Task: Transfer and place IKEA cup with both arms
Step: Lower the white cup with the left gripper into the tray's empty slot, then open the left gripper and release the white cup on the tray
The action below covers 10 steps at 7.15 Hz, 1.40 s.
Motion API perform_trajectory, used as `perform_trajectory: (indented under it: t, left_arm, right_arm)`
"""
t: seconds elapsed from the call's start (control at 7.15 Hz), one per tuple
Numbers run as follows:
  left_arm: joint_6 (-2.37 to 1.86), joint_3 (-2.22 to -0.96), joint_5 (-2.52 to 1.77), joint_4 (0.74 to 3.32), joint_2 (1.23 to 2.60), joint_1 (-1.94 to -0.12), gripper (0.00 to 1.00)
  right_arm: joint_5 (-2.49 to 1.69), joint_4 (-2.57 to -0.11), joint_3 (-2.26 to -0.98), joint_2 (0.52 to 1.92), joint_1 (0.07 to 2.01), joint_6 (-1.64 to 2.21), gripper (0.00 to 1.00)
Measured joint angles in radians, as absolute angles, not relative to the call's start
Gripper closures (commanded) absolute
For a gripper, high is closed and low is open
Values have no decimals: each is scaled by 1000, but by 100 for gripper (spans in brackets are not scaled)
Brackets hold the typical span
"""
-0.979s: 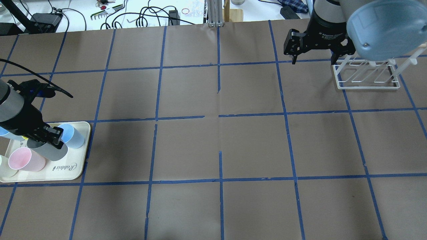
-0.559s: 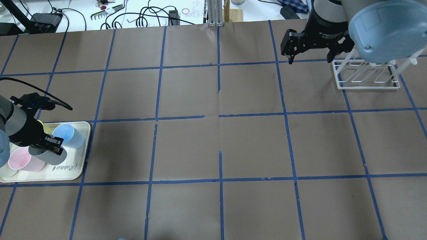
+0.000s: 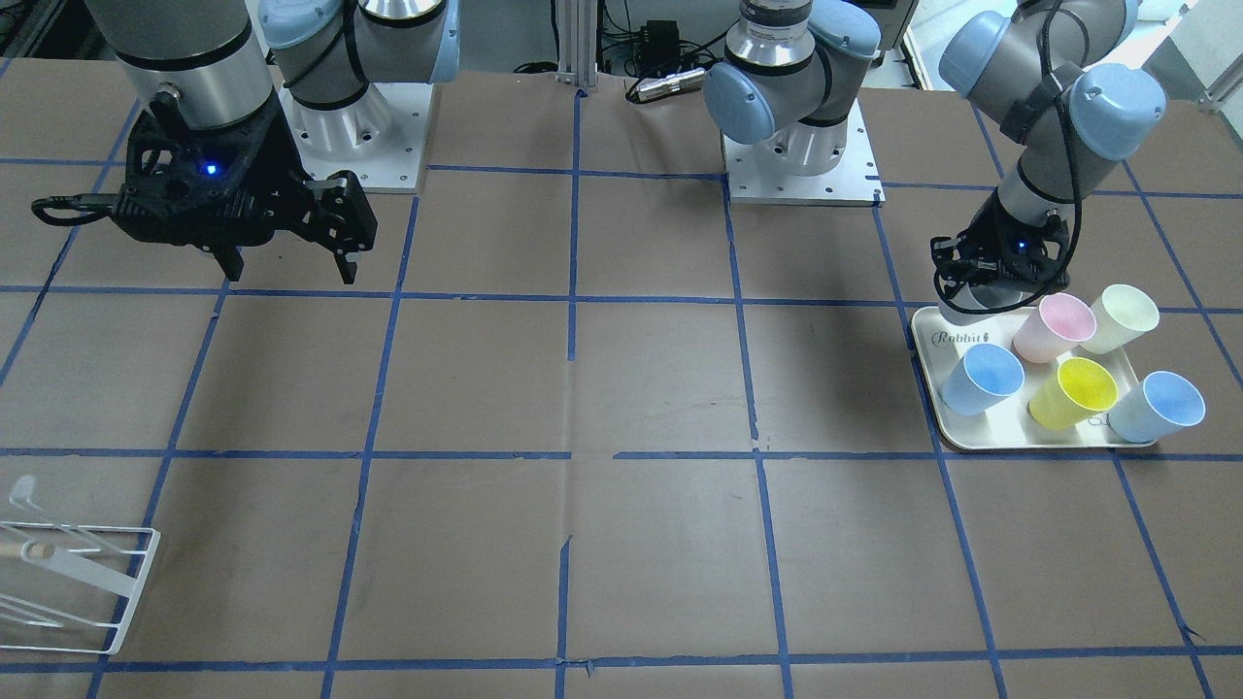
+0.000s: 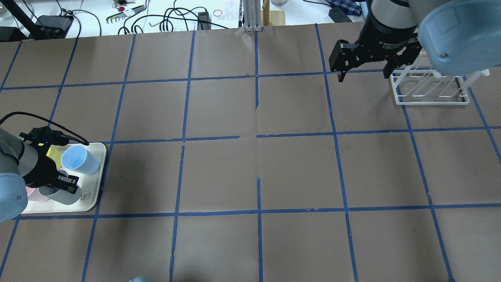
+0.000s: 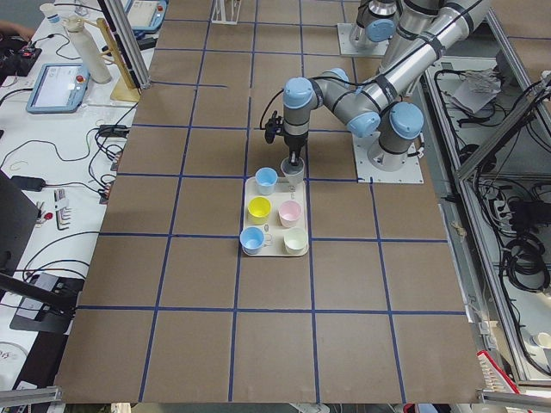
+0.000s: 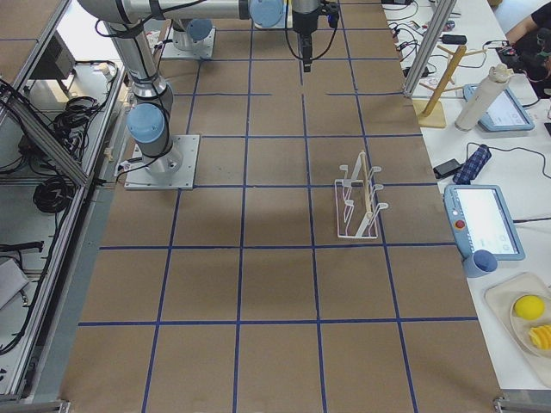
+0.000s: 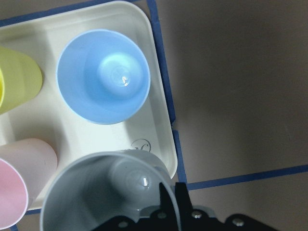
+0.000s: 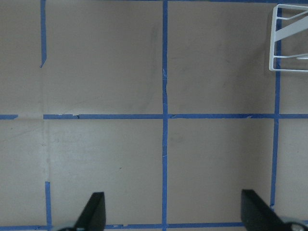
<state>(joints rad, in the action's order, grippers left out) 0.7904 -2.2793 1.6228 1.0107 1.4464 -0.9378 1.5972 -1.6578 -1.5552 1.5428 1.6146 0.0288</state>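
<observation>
The pale grey IKEA cup (image 4: pixel 64 195) stands upright at the tray's corner nearest the robot; it also shows in the front view (image 3: pixel 957 309) and the left wrist view (image 7: pixel 103 190). My left gripper (image 4: pixel 63 183) is shut on its rim, with one finger (image 7: pixel 168 204) against the rim. Whether the cup rests on the tray or hangs just above it I cannot tell. My right gripper (image 4: pixel 364 76) is open and empty, high above the far right of the table beside the wire rack; its fingers are spread wide in the right wrist view (image 8: pixel 175 216).
The cream tray (image 4: pixel 94 197) also holds a light blue cup (image 4: pixel 78 158), a yellow cup (image 3: pixel 1073 391), a pink cup (image 3: pixel 1054 325), a cream-white cup (image 3: pixel 1122 318) and a second blue cup (image 3: pixel 1156 406). A white wire rack (image 4: pixel 428 88) stands at the far right.
My left gripper has moved down toward the tray with the grey cup in it. The right gripper has shifted slightly.
</observation>
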Motion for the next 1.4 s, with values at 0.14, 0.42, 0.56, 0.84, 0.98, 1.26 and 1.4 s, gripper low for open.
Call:
perform_trajectory:
  t: [0.14, 0.42, 0.56, 0.84, 0.98, 1.26, 1.4]
  left_arm:
    - [800, -2290, 1622, 989, 1454, -922, 100]
    - [802, -2304, 1620, 962, 1463, -910, 100]
    - [801, -2315, 1618, 947, 1469, -908, 100]
    - [801, -2323, 1617, 914, 1492, -907, 100]
    - [801, -2324, 1617, 898, 1506, -908, 100]
    - [803, -2324, 1619, 879, 1527, -908, 51]
    - [805, -2325, 1621, 877, 1533, -908, 42]
  right_arm:
    - [1592, -1649, -1555, 1545, 1614, 28, 0]
    - [1594, -1645, -1555, 1546, 1615, 28, 0]
    - [1594, -1645, -1555, 1546, 1616, 28, 0]
    - [1593, -1646, -1557, 1546, 1616, 28, 0]
    - [1591, -1646, -1558, 1546, 1617, 28, 0]
    - [1590, -1648, -1558, 1546, 1617, 29, 0]
    - [1590, -1648, -1558, 1546, 1617, 29, 0]
